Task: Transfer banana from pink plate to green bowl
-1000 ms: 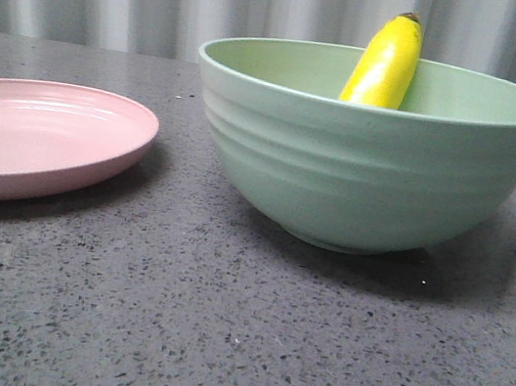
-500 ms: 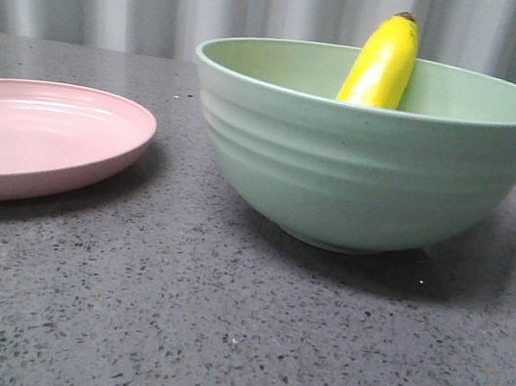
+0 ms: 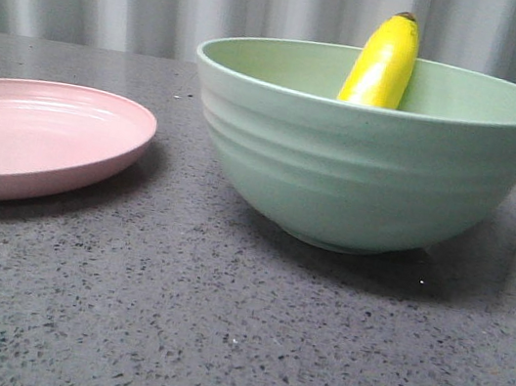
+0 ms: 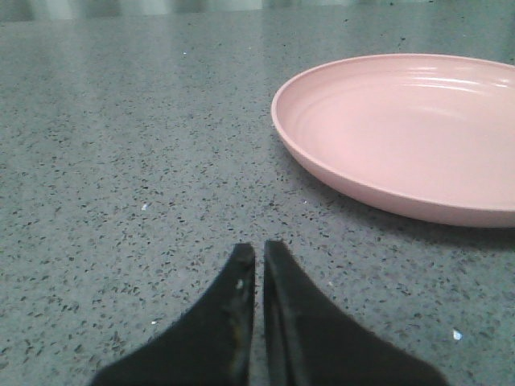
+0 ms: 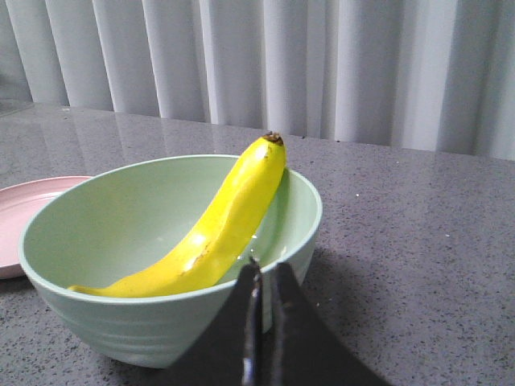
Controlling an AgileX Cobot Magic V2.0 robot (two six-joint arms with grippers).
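On the left, our left gripper (image 4: pixel 259 249) sits low over the grey speckled surface (image 3: pixel 214 334), pointing across it with the pink plate (image 4: pixel 402 137) a little ahead and off to one side. Its jaws are pressed almost together, only a thin slit between the dark fingertips (image 4: pixel 239 269), and they grasp nothing and touch nothing. The plate lies flat, its shallow well bare.

Moving right, the green bowl (image 3: pixel 367 162) stands upright on the surface, near the plate but apart from it. The banana (image 3: pixel 384 63) is inside the bowl, leaning on the far wall with its dark tip poking above the rim.

Our right gripper (image 5: pixel 261 269) is held above and just outside the bowl's rim, angled toward it. Its jaws are likewise clenched nearly tight, and they hold nothing; the banana lies free of them.

The front view shows neither arm and only the banana's upper end. Only the right wrist view reveals its whole curve, running from the bowl's floor up to the rim. Only the left wrist view shows the left jaws.
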